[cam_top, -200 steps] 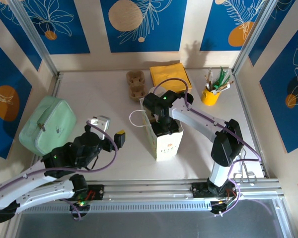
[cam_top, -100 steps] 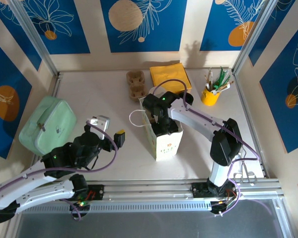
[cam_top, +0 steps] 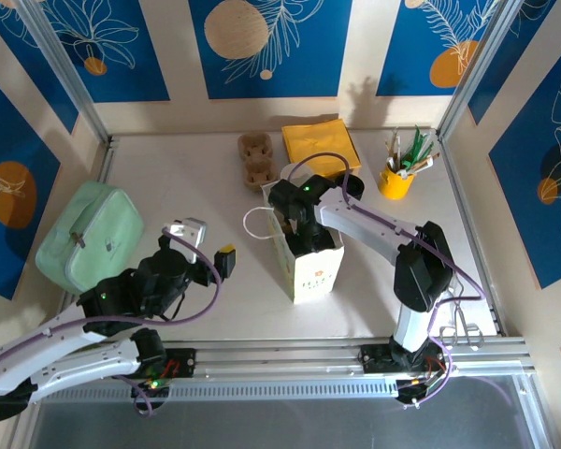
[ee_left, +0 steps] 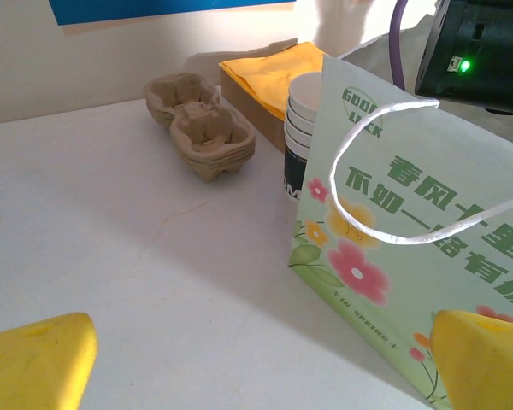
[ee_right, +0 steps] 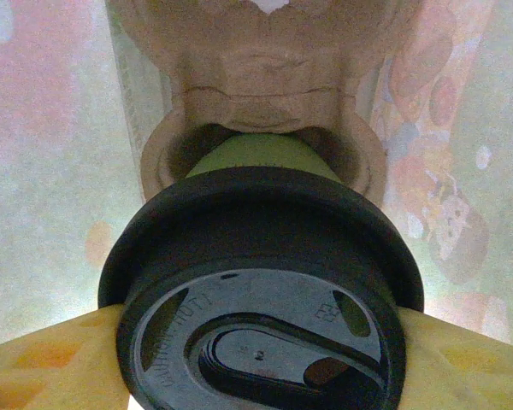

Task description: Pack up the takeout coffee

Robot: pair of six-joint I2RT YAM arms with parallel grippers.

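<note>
A: Where is the takeout coffee (ee_right: pixel 261 282) found?

B: Inside the paper bag (cam_top: pixel 316 271), which stands near the middle of the table (cam_top: pixel 168 178). The cup is clamped at the sides of its black lid, by the right gripper (ee_right: pixel 258 363), whose jaws are part-way closed on it. Beneath it a cardboard carrier (ee_right: pixel 265 77) is seen at the bottom of the bag, with a well roughly in line with the cup.

A: And the left gripper (cam_top: pixel 208 241)?

B: It is spread fully and nothing is held. It is positioned apart from the bag, on the side toward the table's left edge.

A: What could be spoiled from here?

B: If the cup is let go before it is seated, or is brought down off-centre onto the well's rim, it could be tipped and the lid loosened. Whether the base is seated cannot be told. The bag is steadied by nothing, so it could be dragged or toppled if its walls or the white handle (ee_left: pixel 333 179) were caught as the fingers are drawn out. The stack of lidless cups (ee_left: pixel 303 111) just behind the bag could be knocked too.
</note>
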